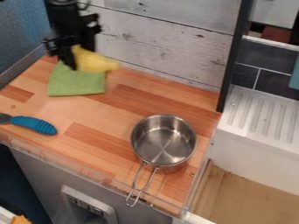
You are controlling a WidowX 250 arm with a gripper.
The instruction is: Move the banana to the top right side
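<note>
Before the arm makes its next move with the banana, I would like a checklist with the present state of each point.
1. Banana held by the end effector: ok.
2. Banana lifted fully off the green cloth: ok; it only overlaps the cloth's upper edge in this view.
3. Banana at the top right side: not ok, it is at the upper left.
4. Metal pot away from the back wall: ok, it stands nearer the front edge.
5. Blue-handled tool apart from the banana: ok.
</note>
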